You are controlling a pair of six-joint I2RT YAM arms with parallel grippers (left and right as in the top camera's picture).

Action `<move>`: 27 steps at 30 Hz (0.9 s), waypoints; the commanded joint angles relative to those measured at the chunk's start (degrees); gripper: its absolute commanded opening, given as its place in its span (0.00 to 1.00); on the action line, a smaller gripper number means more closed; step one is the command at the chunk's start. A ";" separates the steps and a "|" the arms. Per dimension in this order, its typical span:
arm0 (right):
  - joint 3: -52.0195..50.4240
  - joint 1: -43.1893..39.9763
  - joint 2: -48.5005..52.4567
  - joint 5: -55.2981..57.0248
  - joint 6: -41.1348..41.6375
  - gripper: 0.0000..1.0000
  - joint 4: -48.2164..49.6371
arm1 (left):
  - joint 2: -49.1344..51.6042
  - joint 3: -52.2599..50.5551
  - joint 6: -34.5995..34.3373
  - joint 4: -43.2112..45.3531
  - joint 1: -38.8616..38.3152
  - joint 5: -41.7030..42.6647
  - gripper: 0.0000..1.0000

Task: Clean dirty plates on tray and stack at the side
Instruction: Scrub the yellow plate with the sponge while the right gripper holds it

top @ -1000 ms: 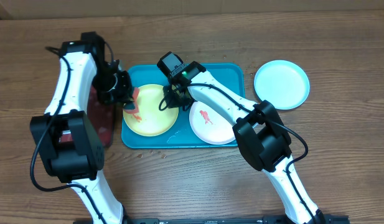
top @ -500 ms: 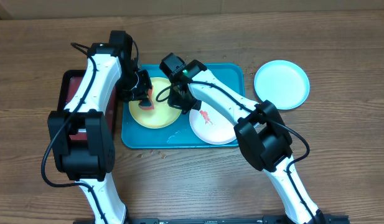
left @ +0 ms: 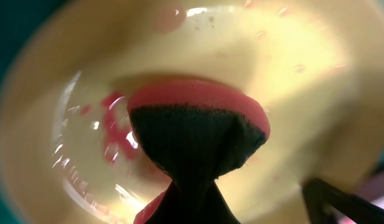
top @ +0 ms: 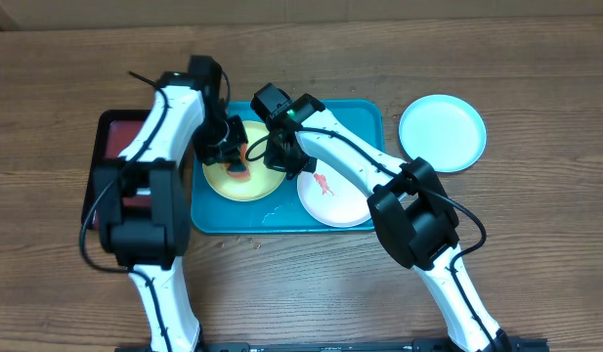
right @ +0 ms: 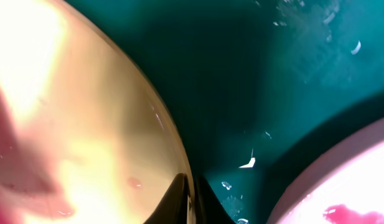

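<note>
The yellow-green plate [top: 254, 183] lies tilted at the left of the teal tray [top: 360, 115]. My right gripper [top: 276, 156] is shut on its right rim [right: 179, 168]. My left gripper [top: 233, 156] is shut on a red and black sponge [left: 198, 134] pressed on the plate's inside [left: 304, 93], beside red smears [left: 114, 127]. The white plate [top: 345, 200] with a red smear lies in the tray to the right; its edge shows in the right wrist view [right: 360, 180]. The light blue plate [top: 442, 132] lies on the table right of the tray.
A dark red tray with a black rim [top: 110, 147] lies on the wooden table left of the teal tray. Crumbs and water drops dot the teal tray floor [right: 254, 163] and the table at its front edge.
My left gripper has moved right from the dark red tray, carrying the sponge onto the yellow-green plate. The right gripper has slid the plate back a little and holds it.
</note>
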 commanded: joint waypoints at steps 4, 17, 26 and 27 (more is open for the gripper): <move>-0.68 -0.90 0.50 2.56 -19.85 0.33 4.55 | 2.93 -0.22 0.63 -0.22 -0.46 -0.17 0.04; -1.44 -0.85 2.23 1.64 -21.99 0.04 8.24 | 2.97 -3.98 2.86 0.79 -3.06 -12.00 0.04; -1.84 -0.85 2.23 1.64 -21.86 0.04 7.96 | 2.95 -3.78 2.91 -2.69 -2.56 -25.83 0.04; -1.86 -0.85 2.23 1.64 -21.86 0.04 7.96 | 2.93 -3.50 2.91 -3.10 -2.56 -26.86 0.04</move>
